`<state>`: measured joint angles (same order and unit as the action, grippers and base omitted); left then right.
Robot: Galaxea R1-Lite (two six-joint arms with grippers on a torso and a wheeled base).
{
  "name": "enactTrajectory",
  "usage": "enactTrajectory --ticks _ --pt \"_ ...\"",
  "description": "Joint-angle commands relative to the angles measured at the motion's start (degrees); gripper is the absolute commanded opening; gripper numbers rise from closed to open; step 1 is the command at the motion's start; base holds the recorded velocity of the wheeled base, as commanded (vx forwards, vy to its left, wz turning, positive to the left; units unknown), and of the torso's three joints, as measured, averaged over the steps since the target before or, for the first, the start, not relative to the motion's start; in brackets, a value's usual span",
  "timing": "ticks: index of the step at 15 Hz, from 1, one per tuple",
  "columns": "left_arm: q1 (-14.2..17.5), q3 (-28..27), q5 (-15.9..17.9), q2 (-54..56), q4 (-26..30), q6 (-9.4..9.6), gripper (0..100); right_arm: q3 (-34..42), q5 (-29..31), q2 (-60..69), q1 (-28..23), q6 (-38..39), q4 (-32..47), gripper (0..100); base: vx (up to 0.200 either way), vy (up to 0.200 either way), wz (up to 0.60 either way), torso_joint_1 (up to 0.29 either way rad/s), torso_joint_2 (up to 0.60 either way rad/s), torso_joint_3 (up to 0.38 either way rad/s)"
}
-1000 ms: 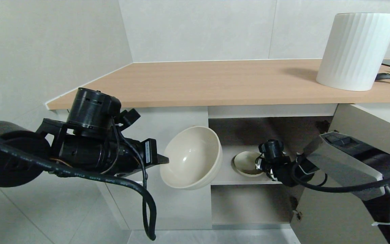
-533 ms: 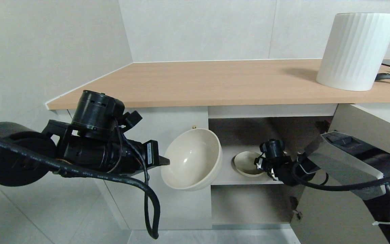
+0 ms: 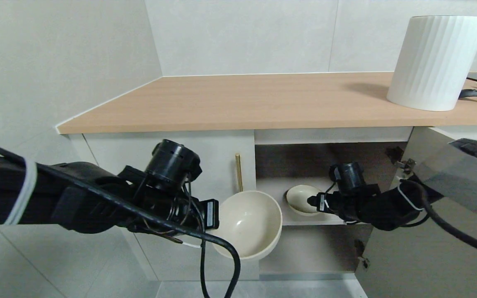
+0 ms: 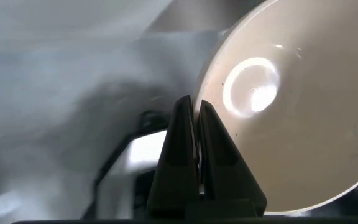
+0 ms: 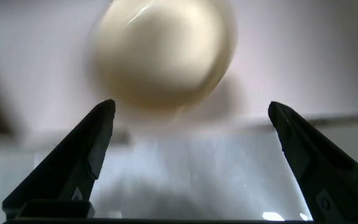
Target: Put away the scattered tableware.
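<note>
Left gripper [image 3: 217, 216] was clamped thin on the rim of the large bowl [image 3: 250, 225], fingers [image 4: 185, 134] nearly touching with only the wall of the bowl between them. And down it went! From mid-height in the frame a second ago, arm and bowl dropped to the lower centre, uncovering the gold door handle [image 3: 238, 171]. That carried the bowl towards the open cabinet [image 3: 387, 153] at centre right, though it hung tipped, hollow facing out, in front of the closed door. It looked glossy, cream, plain and deep. Further right, the small bowl [image 3: 300, 200] sat on the shelf [image 3: 269, 207]. Right gripper [image 3: 312, 202] had shifted up beside it, jaws spread wide and empty, so that piece seemed stowed.
</note>
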<state>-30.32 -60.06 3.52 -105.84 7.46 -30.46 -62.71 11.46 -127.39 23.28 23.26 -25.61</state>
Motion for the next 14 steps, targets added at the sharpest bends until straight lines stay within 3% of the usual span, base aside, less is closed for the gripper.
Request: enactTrajectory --ticks 1,3,6,11,14 --pt "-2.2 -0.6 -5.6 -8.0 1.5 2.34 0 6.9 -3.6 12.3 3.8 -3.7 2.2 100 0.0 0.0 0.0 0.0 0.0 0.0" --pt "-2.8 -0.6 -9.1 -10.9 1.5 2.52 0 8.9 -8.3 17.5 6.4 -3.9 6.5 100 0.0 0.0 0.0 0.0 0.0 0.0" --pt "-3.1 -0.8 -9.9 -11.5 1.3 2.52 0 9.1 -16.6 22.5 10.3 -4.1 15.6 100 0.0 0.0 0.0 0.0 0.0 0.0" --pt "-4.9 -0.9 -9.9 -9.1 1.2 2.43 0 9.3 -17.0 20.7 15.1 -4.3 17.2 100 0.0 0.0 0.0 0.0 0.0 0.0" --pt "-5.5 -0.7 -9.9 -7.6 1.3 2.6 0 8.9 -12.5 16.0 18.4 -4.2 16.9 100 0.0 0.0 0.0 0.0 0.0 0.0"
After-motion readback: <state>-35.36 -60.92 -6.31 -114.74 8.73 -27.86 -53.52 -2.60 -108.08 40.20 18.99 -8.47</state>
